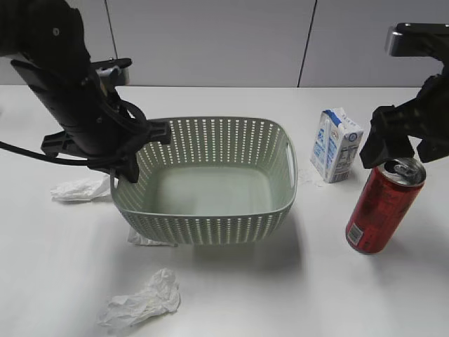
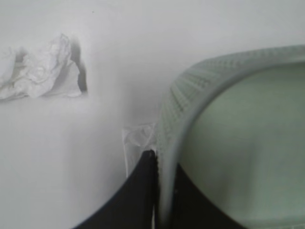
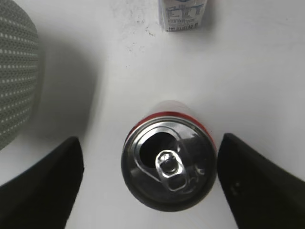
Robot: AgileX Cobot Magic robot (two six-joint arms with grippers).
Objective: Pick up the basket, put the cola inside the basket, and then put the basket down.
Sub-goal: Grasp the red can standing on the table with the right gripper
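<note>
The sage-green perforated basket is in the middle of the table, its left end raised. My left gripper is shut on the basket's left rim, which shows between the two black fingers in the left wrist view. The dark-red cola can stands upright at the right, its top opened. My right gripper is open just above the can. In the right wrist view the can's silver top lies between the spread fingers, closer to the right one, not touched.
A blue-and-white carton stands behind the can, right of the basket. Crumpled white tissues lie at the left, front left and under the basket's left corner. A grey wall runs behind the table.
</note>
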